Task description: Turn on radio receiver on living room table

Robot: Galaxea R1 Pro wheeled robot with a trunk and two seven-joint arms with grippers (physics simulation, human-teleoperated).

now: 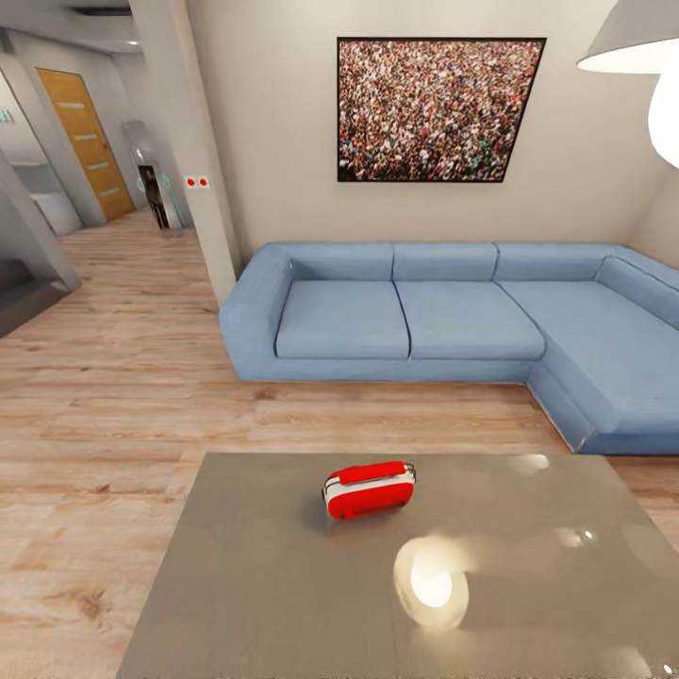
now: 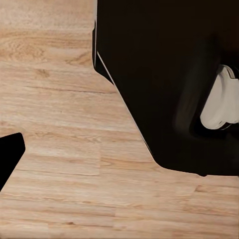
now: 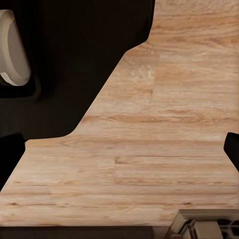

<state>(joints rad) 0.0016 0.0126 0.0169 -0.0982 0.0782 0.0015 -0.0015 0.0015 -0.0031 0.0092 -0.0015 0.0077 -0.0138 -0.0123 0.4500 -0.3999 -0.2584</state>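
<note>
**Radio on the table, tools down over the floor**

At the far left of the head view, a hallway with a wooden door (image 1: 87, 141) runs back past a white pillar (image 1: 189, 141). Light plank floor (image 1: 113, 396) spreads from there to the table (image 1: 264, 585), whose glossy grey top takes up the near part of the view. The radio (image 1: 370, 489), red with a white band and a red handle on top, stands near the table's far edge, about midway between its left and right edges, with nothing touching it. A bright lamp reflection (image 1: 431, 583) lies on the top just nearer than the radio and a little to its right. Beyond the table sits a blue L-shaped sofa (image 1: 424, 321) against the wall, under a framed crowd picture (image 1: 438, 108). A white lamp (image 1: 641, 42) hangs at the upper right.

The left wrist view looks down on floor planks beside the robot's dark base (image 2: 164, 74); a single dark finger (image 2: 10, 154) shows at the picture's edge, so I cannot tell how the left tool stands. In the right wrist view the right tool (image 3: 119, 152) is spread wide, a dark finger (image 3: 9, 154) at each side edge with bare floor between. The radio is well apart from both tools.
</note>
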